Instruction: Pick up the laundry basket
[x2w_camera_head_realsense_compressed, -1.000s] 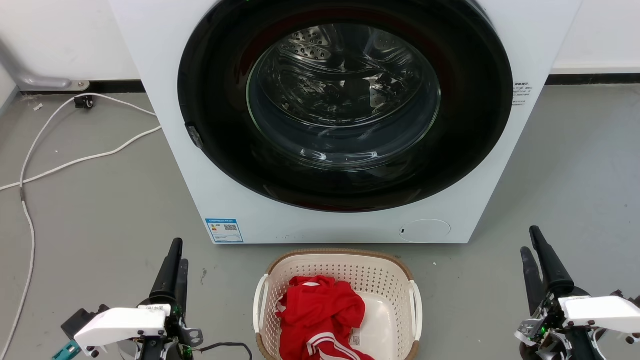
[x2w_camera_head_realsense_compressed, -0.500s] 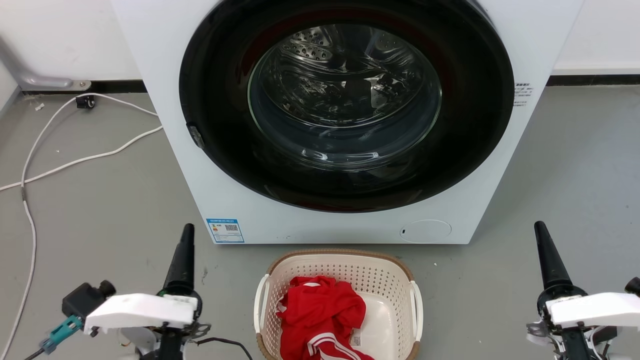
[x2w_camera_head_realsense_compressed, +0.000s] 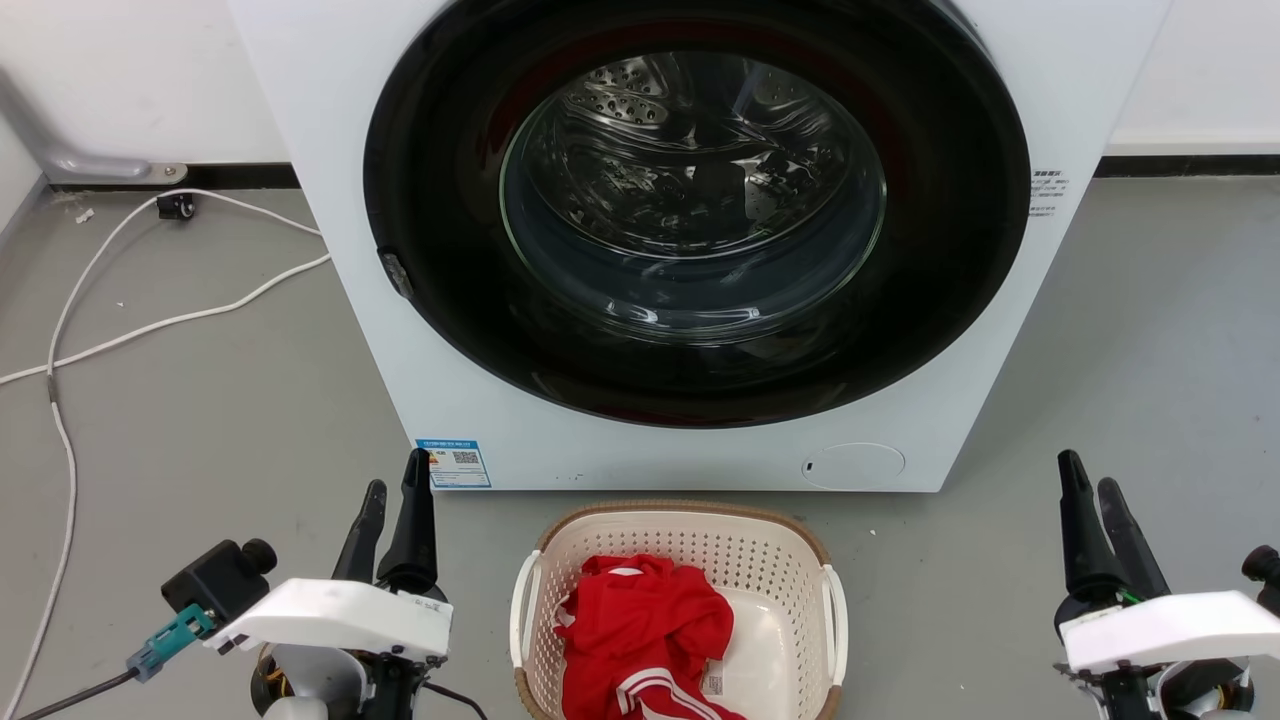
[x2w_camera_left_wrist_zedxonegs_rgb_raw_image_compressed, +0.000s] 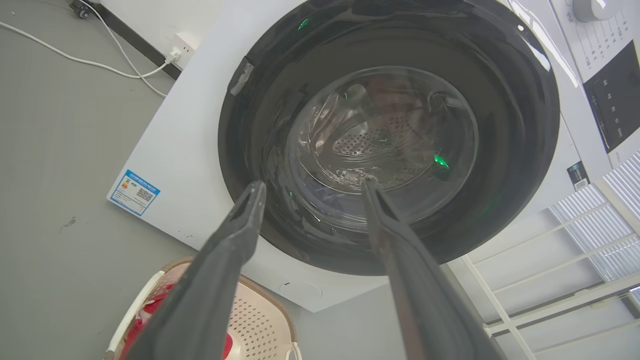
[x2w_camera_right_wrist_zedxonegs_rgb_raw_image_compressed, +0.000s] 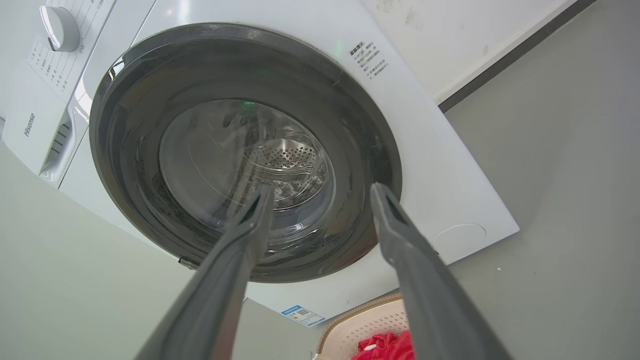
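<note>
cream perforated plastic laundry basket (x2w_camera_head_realsense_compressed: 700, 545), rounded-rectangular, crumpled red cloth (x2w_camera_head_realsense_compressed: 640, 625) inside

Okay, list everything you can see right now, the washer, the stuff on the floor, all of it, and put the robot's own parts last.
Washing machine: one, white with a black-ringed glass door, behind the basket.
Laundry basket: one, cream with a brown rim, on the grey floor in front of the machine.
Garment: one, red with white stripes, inside the basket.
Cables: at least two runs, white, on the floor left of the machine.
Label: one, blue, machine's lower left front.
Dial: one, silver, on the control panel.
Left end effector: one, dark, open, left of the basket.
Right end effector: one, dark, open, right of the basket.
</note>
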